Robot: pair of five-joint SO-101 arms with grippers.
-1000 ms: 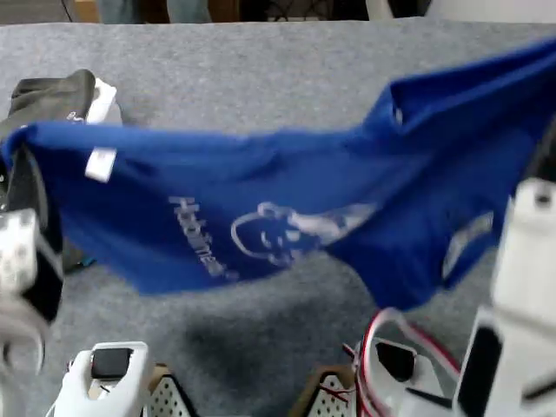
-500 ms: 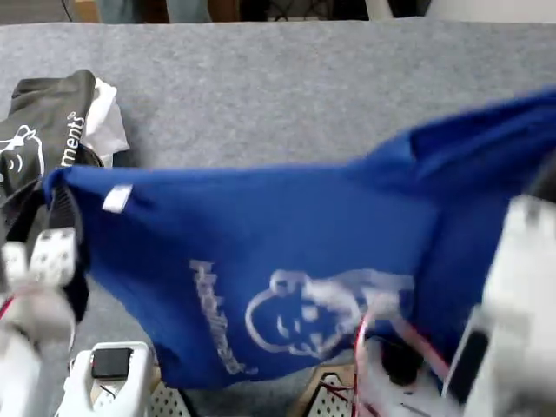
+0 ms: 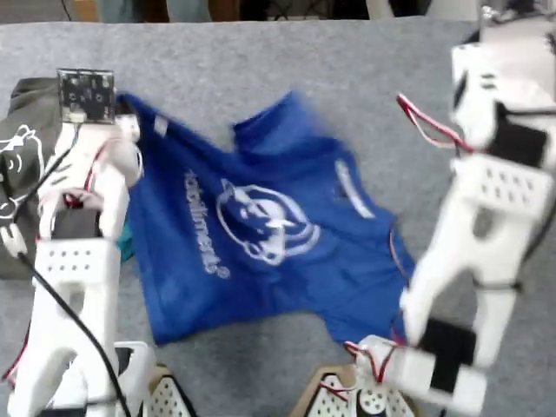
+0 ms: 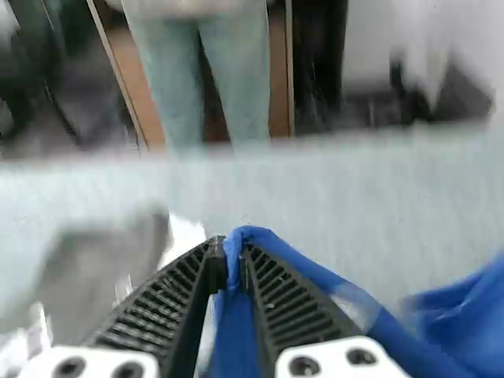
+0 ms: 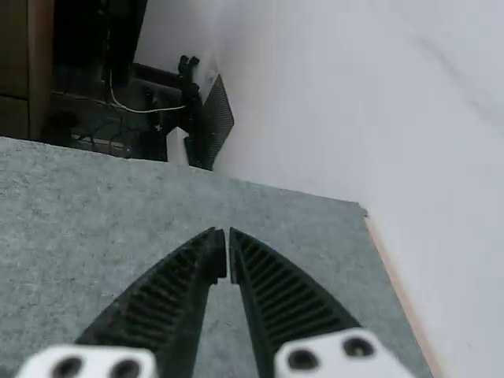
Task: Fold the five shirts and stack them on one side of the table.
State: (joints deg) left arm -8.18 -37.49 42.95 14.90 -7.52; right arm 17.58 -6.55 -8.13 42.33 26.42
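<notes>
Grey table [image 3: 261, 61]: one blue shirt [image 3: 261, 234]; one dark shirt [image 3: 26, 139].

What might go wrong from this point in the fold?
1. The left jaws pinch only a small tip of the blue shirt; a pull may slip it free.
2. The right jaws are shut on nothing, away from the shirt, so a one-sided pull would likely bunch the already rumpled cloth.
3. The held corner lies beside the dark shirt; dragging could disturb it.
</notes>
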